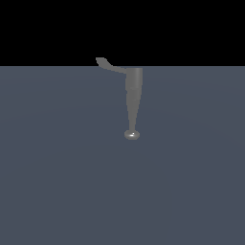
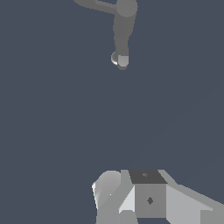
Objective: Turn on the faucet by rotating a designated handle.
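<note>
1. Faucet (image 1: 133, 103): one dull-grey fixture, standing alone on the blue-grey surface (image 1: 57, 182). In the exterior view its wide end sits at the far edge of the surface, and the column tapers toward the near side, ending in a small shiny knob. Nothing touches it.

2. Handle (image 1: 109, 65): a thin curved lever with a flared tip, branching from the faucet's wide end toward the exterior view's left. I judge it sticks out sideways so that a push on the tip swings it around the column. It shows at the edge of my wrist view too (image 2: 94, 5).

3. Tool (image 2: 131, 199): mine, pale and blocky, seen only in part in the wrist view and absent from the exterior view. It holds nothing. I cannot tell how far apart the fingers are, since the tips are not clearly shown.

4. Spacing: the tool is well apart from the faucet, with bare surface between them.

5. Progress, as I judge it: the handle is untouched and the approach is not yet made. The next move is to reach the lever's tip.
</note>
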